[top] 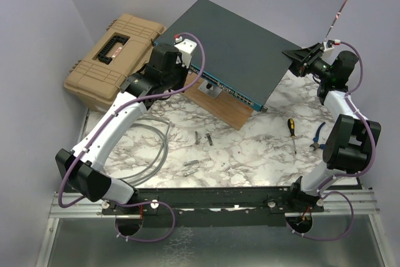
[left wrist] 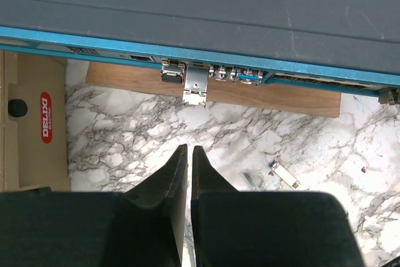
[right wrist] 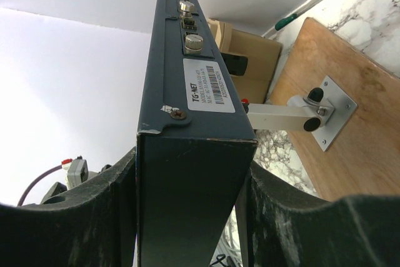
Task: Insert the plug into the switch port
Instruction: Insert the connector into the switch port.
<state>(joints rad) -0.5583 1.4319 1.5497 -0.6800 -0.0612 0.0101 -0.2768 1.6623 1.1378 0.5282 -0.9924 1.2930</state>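
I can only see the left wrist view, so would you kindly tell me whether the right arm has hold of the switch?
Observer: Yes, the right gripper is shut on the end of the switch, one finger on each broad face.
Operator: Thank you. Is a cable anywhere on the table?
Observer: A grey cable lies looped on it, beside the left arm.
Operator: And are any tools near the right arm?
Observer: A screwdriver and blue-handled pliers lie on the table beside it.
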